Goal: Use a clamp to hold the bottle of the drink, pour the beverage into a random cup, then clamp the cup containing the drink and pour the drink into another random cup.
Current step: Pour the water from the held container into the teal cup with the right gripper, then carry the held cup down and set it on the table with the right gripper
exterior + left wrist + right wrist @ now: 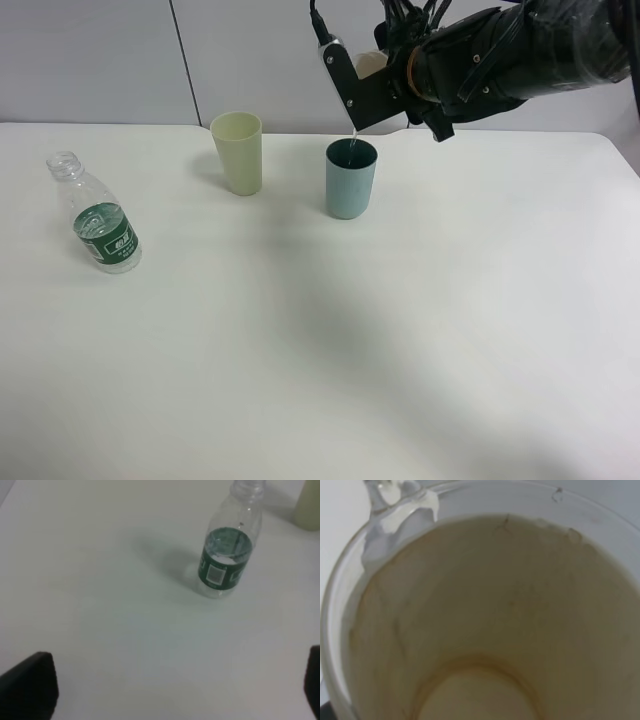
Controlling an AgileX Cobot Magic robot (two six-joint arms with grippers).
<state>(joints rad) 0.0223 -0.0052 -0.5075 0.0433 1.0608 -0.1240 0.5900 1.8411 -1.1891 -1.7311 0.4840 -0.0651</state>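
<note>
See-through cup [485, 625], which I'm holding clamped in the right gripper, is tipping mouth-down above the teal tumbler [351, 180], its lip at the tumbler's twelve o'clock, a thin stream [353, 141] falling in; left gripper is hanging wide open, empty

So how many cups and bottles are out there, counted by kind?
Plastic tumblers: 2, pale yellow-green plastic tumbler, teal plastic tumbler
See-through cups: 1, clear-rimmed beige cup, tipped in the right gripper
Bottles: 1, clear ribbed plastic bottle with green label
Total: 4
</note>
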